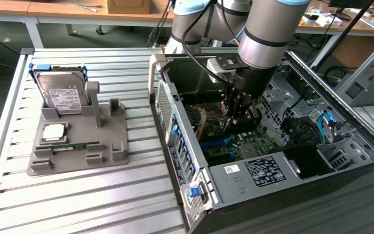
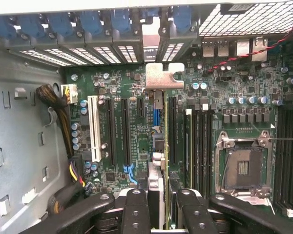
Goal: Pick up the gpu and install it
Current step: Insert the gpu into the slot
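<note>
In the wrist view the gpu (image 2: pixel 163 80) is seen edge-on, a thin dark card with its silver bracket at the far end. It hangs over the black expansion slots of the green motherboard (image 2: pixel 117 92). My gripper (image 2: pixel 161 197) is shut on the card's near end, one black finger (image 2: pixel 136 209) on each side of it. The bracket lies close to the blue-clipped rear slot openings of the case. Whether the card's edge sits in a slot I cannot tell. In the exterior view the gripper (image 1: pixel 240 117) reaches down inside the open computer case (image 1: pixel 252 170).
A grey fixture (image 1: pixel 76 156) on the slatted table holds a silver hard drive (image 1: pixel 60 92), a processor chip (image 1: pixel 54 131) and a green memory stick (image 1: pixel 70 145). Near the card are a white slot (image 2: pixel 93 126), a cable bundle (image 2: pixel 63 112) and the empty processor socket (image 2: pixel 244 165).
</note>
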